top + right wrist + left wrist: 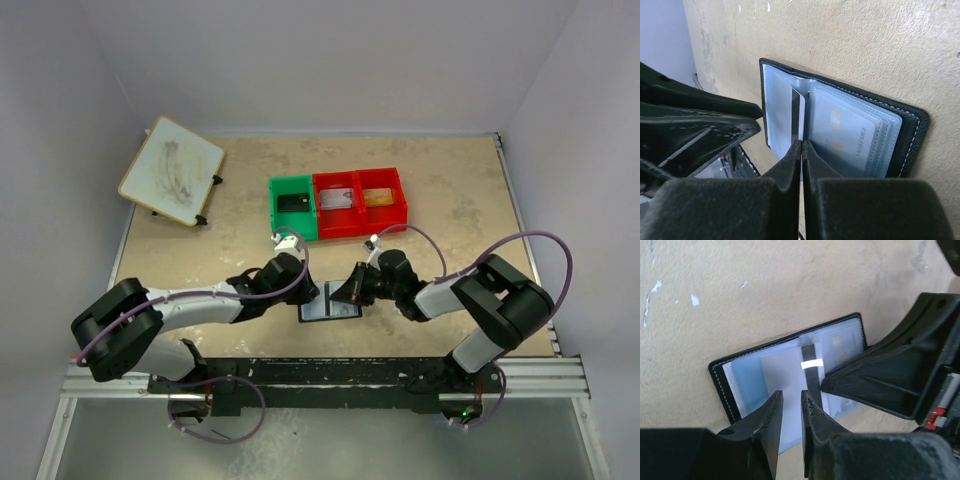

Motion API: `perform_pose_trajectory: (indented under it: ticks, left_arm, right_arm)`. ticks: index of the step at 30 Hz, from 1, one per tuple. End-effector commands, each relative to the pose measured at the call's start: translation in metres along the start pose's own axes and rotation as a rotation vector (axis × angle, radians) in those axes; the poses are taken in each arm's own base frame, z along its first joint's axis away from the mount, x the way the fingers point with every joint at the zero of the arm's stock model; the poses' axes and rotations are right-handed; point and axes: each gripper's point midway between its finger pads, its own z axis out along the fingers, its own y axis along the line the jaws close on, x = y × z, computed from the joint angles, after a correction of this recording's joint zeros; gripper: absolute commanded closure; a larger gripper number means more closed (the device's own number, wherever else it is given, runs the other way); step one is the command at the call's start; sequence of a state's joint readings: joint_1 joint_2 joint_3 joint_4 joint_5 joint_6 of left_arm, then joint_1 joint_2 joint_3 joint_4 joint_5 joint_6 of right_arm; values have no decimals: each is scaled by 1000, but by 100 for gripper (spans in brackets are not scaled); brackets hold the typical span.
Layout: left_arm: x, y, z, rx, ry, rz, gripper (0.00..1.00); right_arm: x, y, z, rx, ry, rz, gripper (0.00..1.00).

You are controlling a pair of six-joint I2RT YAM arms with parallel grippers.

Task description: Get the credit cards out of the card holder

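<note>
Our right gripper [801, 146] was clamped on a credit card [796, 115] in the open card holder [855, 130]. At the holder's nine o'clock, our left gripper [791, 402] stood slightly parted, empty.

Speckled beige table [450, 200], green bin [292, 180] touching two red bins [358, 233], smudged wood-framed whiteboard [172, 170] far left
</note>
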State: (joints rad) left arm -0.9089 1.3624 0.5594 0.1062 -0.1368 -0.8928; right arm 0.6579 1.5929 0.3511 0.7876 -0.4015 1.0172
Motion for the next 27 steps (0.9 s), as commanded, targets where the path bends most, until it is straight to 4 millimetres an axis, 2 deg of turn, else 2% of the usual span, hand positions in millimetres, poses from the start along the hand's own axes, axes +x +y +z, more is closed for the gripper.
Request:
perform_pose_trajectory:
  ticks: [1,4,7,15,18,21,23,27]
  left_arm:
    - [8,10,6,-20,-7,-104,82]
    - [21,19,7,-28,14,-125,83]
    - [30,27,8,-48,35,-118,84]
    - [36,32,6,-53,45,-106,86]
    - [35,33,6,-57,42,-105,87]
    - [35,33,6,-61,41,-103,88]
    - [35,35,6,-70,40,-98,88]
    - [33,39,6,-95,38,-75,88]
  right_arm:
    - [-9,3,4,-9,-29,-12,100]
    - [-7,2,3,-16,-30,-2,98]
    - [-6,4,3,-34,-30,4,92]
    - [-5,14,9,-122,-25,-7,86]
    - [-1,13,7,-140,-21,4,87]
    - [4,9,4,-122,-6,15,96]
    - [1,8,1,-106,-25,24,100]
    - [-7,-1,-6,-31,-61,2,100]
